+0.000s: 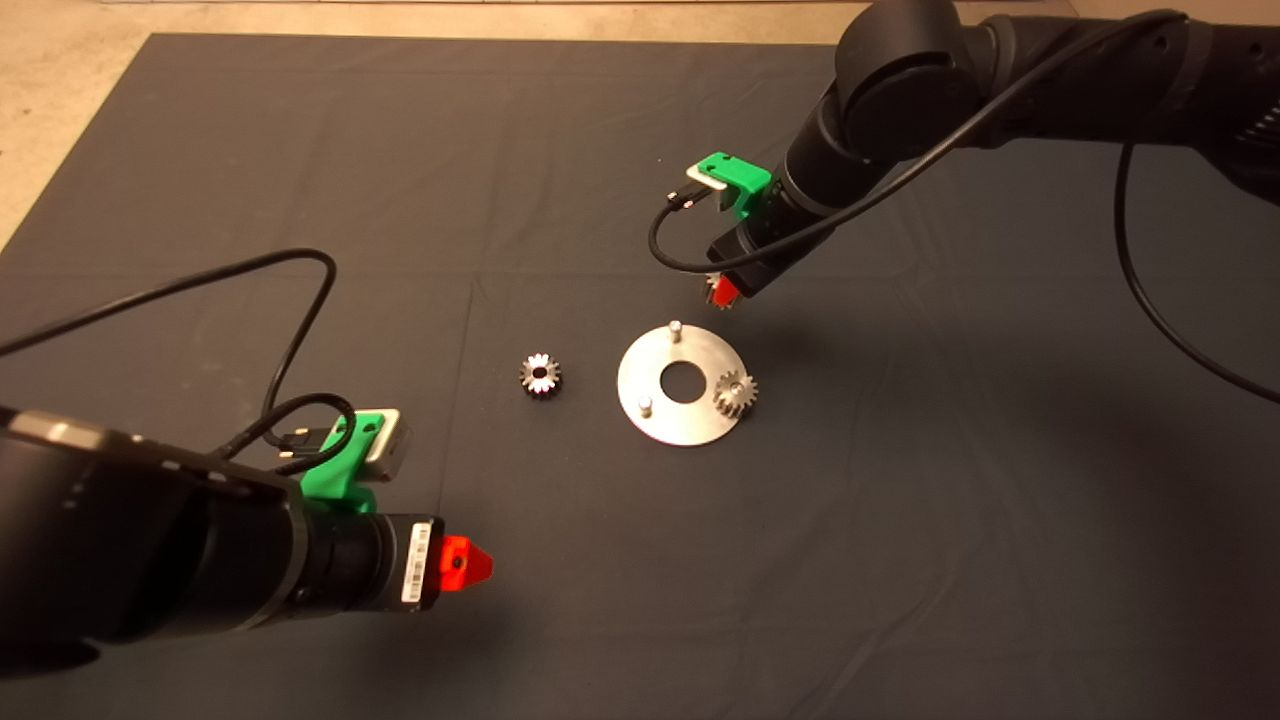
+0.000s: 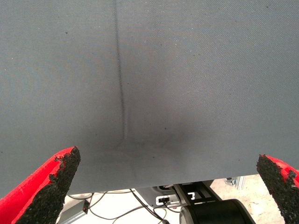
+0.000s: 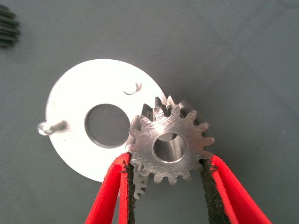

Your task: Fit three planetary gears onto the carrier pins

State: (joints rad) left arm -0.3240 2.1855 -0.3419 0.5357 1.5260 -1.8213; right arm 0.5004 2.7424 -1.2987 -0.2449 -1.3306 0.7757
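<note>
**A:** Start with what's nearest. What is the left gripper [image 1: 470,565] doing?

**B:** Nothing. It hangs over bare mat [image 1: 560,620] at the near left, fingers [image 2: 56,179] spread wide with nothing between them.

**A:** And further in?

**B:** One loose gear [image 1: 540,375] lies flat on the mat, just left of the disc [image 1: 655,405] and apart from it. On the disc, a second gear [image 1: 735,393] sits on the peg at the right edge. Two pegs are bare: the near-left peg [image 1: 645,406] and the far peg [image 1: 675,326].

**A:** Then the right gripper?

**B:** The right gripper [image 3: 168,177] hovers beyond the disc's far edge, pinching the third gear [image 3: 169,145] by its toothed rim, face level, hole clear. It looks held above the disc, not touching it.

**A:** So which step is this?

**B:** I'd judge it the second of three: one gear on, one carried, one waiting on the mat.

**A:** What does the next move need?

**B:** Line the hole up straight over a bare peg, likely the far one, which is closest. Lower it level, so the hole doesn't catch on the peg's tip, and let go only once it has seated.
</note>
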